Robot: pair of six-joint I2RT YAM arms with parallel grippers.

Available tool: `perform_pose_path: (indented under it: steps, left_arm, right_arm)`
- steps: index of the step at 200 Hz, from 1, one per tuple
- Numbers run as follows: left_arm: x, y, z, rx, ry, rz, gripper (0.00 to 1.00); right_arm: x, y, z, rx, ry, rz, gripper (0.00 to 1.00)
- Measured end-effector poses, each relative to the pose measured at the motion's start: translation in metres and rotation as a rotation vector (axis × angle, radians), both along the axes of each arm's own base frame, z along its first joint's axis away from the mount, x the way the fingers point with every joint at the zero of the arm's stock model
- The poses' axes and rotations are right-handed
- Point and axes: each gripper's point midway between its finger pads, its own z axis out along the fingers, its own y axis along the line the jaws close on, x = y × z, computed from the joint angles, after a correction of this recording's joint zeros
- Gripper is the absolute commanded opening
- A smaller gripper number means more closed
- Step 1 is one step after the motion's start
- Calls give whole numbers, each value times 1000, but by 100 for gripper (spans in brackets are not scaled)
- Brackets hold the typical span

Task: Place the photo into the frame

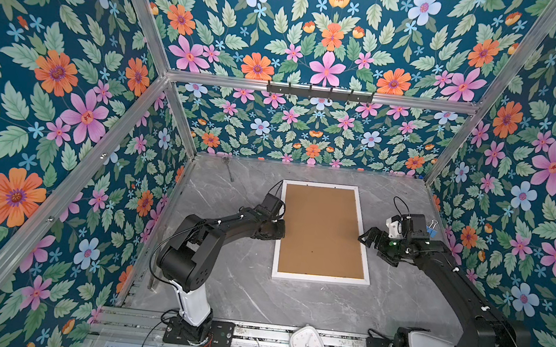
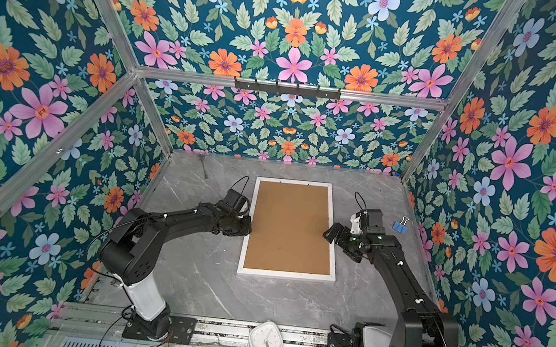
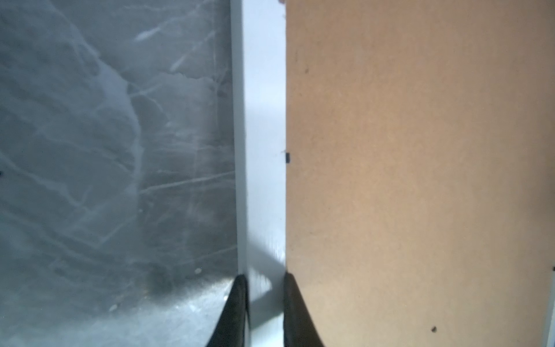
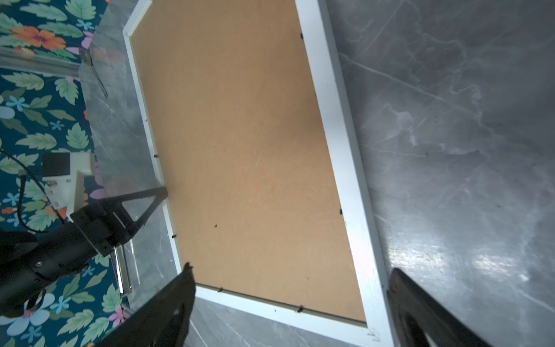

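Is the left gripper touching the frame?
Touching. In the left wrist view the left gripper straddles a rail of the frame, fingers flush against both sides.

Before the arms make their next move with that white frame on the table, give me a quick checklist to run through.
1. Left gripper gripping the frame: ok, its jaws clamp one long side rail.
2. Right gripper free: ok, jaws wide open, holding nothing, near the opposite rail.
3. Frame lying flat, back side up: ok.
4. Backing board removed: not ok, it sits inside the frame.
5. Photo located: cannot tell, none shows in any view.
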Motion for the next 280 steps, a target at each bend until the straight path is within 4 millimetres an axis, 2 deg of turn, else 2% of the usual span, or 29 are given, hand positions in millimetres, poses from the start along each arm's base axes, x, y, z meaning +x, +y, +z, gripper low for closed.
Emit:
perform_pose_path:
  steps: [55,110,158,195,280]
  left_arm:
    - [-14,12,0,29,9,1,9]
    - [-22,18,-1,50,23,-5,11]
    - [-22,18,-2,54,25,-5,12]
    - [-22,18,-2,53,27,-7,12]
    - [-23,17,-3,52,33,-9,12]
  right_arm:
    - [-10,14,-12,37,82,106,96]
    - [-16,42,-32,7,144,231,95]
    - [-14,48,-47,-35,182,263,95]
    - [-14,46,-56,-53,200,264,95]
    - [-9,53,-60,-38,192,286,93]
